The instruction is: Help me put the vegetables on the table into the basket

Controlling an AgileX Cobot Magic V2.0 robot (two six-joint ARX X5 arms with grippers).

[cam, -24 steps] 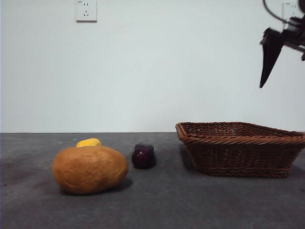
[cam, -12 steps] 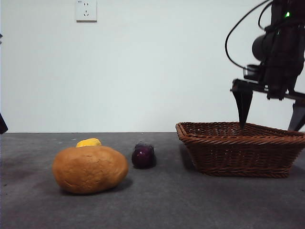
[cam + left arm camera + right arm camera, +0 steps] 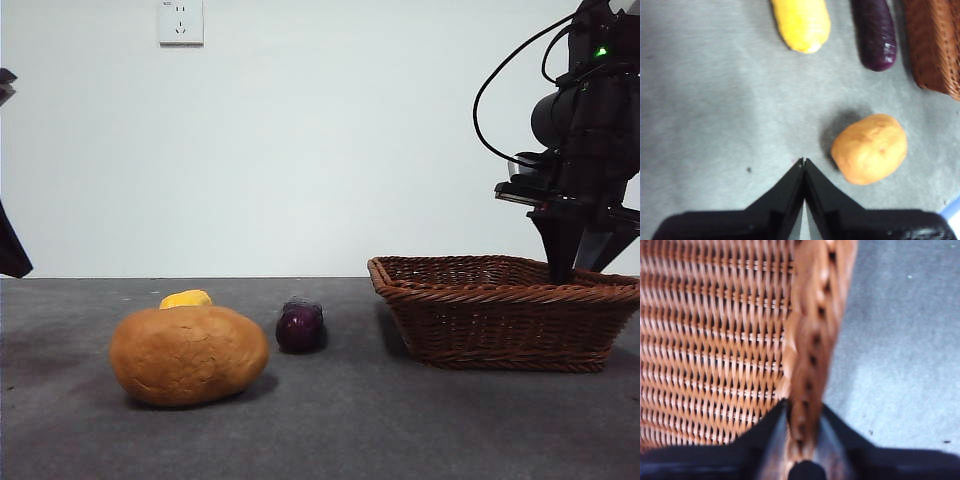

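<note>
The right hand (image 3: pixel 802 430) has its two black jaws astride the braided rim of the wicker basket (image 3: pixel 505 310), closed on it so the rim fills the gap between them. From the front, this dark arm comes down from above onto the basket's far right edge.

Judged from this, the step in hand is gripping the basket, probably to steady it or draw it toward the vegetables. To do it well, the hand should keep the rim centred between its jaws and move level and slowly, since a light wicker basket would likely tip or slip if pulled at an angle.

The left hand (image 3: pixel 804 167) hovers over the grey surface (image 3: pixel 705 115) with jaws pressed together, holding nothing. The potato (image 3: pixel 869 148) lies just beside its tips; the yellow piece (image 3: pixel 801 22) and purple eggplant (image 3: pixel 875 35) lie beyond, the eggplant near the basket's side.

The wrist and front views show the jaws. The front view hides most of the yellow piece behind the potato.
</note>
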